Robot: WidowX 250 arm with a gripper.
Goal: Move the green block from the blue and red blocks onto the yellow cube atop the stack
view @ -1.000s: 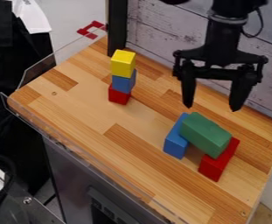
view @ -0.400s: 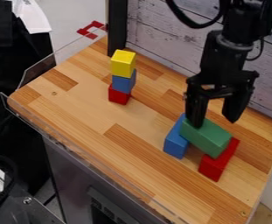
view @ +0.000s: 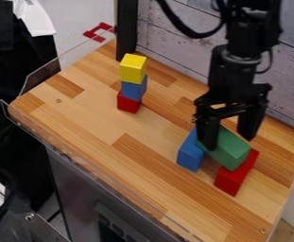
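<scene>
Lower than in the earlier frames, the gripper (view: 229, 140) has its jaws wide, one finger on each side of the green block (view: 233, 148), apparently spaced to span its width; whether either finger touches it, I cannot tell. Nearest the viewer, on the wooden table (view: 155, 165), the red block (view: 236, 176) props up the green block's near right end. Just beyond to the left, the blue block (view: 190, 153) seems to carry the other end, so the green block bridges them. Farther back, the red cube (view: 128, 102) bears the blue cube (view: 132, 90), which holds up the yellow cube (view: 133, 69).
</scene>
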